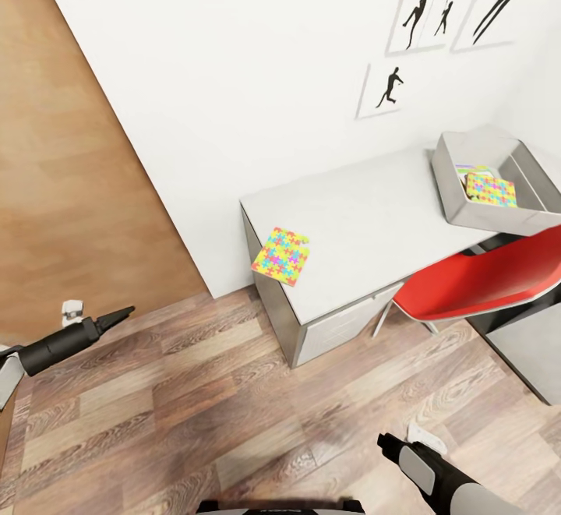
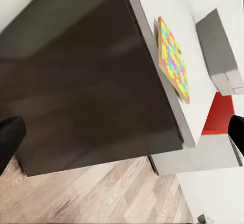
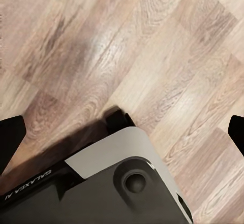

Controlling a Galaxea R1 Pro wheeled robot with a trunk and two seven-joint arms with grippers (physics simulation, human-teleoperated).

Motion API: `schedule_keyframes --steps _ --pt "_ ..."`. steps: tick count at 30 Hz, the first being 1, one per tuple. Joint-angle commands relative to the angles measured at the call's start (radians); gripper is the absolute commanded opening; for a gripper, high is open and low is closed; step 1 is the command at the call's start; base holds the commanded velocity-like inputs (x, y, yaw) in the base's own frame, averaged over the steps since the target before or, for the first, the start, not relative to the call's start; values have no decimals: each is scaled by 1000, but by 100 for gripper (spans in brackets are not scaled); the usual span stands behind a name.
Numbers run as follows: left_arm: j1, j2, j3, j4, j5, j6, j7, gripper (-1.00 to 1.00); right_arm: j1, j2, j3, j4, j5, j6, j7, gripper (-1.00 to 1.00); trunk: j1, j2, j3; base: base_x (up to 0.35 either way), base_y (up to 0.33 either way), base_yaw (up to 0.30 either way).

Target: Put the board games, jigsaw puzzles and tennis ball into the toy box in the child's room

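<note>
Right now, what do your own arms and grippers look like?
The left arm is a black cylinder tapering to a pointed black gripper tip, with a white fitting beside it. The right arm is black with pale grey panels. Black fingertips frame the wrist views.

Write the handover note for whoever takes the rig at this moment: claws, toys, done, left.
Left claw: open, empty, at about tabletop height, facing the table's end.
Right claw: open, empty, pointing at the floor.
One jigsaw puzzle lies at the table corner, overhanging the edge.
The toy box at the table's far end already holds the other jigsaw puzzle on something flat.
Left: box the corner puzzle; other toys unaccounted for.
</note>
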Motion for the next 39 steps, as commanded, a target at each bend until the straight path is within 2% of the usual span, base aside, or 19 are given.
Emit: schedule_keyframes --steps 1,10,18,21,24,27,32,34,39 --pt "-1 -1 0 0 4 2 -1 100 0 -1 7 -3 -4 6 -6 100 1 -2 -1 145 0 0" --pt "-1 -8 -1 0 7 -17 -1 100 0 -6 8 -2 -4 5 11 100 1 -2 -1 207 0 0" --pt "-1 -19 -2 2 10 -1 24 100 0 -33 7 -2 -6 6 12 100 1 -2 -2 210 0 -28" --pt "-1 -39 -4 2 11 39 33 100 0 -36 7 -2 -6 6 13 100 1 -2 -4 223 0 -180" --pt "-2 -73 -6 2 10 123 40 100 1 -38 7 -2 -6 6 17 100 1 -2 -6 197 0 -221" --pt "-5 -99 -7 2 10 177 42 100 1 -43 7 -2 -6 7 25 100 1 -2 -8 156 0 -236" --pt "-11 -118 -9 3 9 232 36 100 1 -70 5 -1 -12 11 31 100 1 -2 -12 85 0 -244" --pt "-12 -134 -11 3 8 252 34 100 1 -82 -2 -1 -33 14 32 100 1 -2 -13 24 0 -246" --pt "-13 -170 -14 3 4 277 29 100 1 -89 -6 -1 -79 18 34 100 1 -2 -17 16 0 -247"
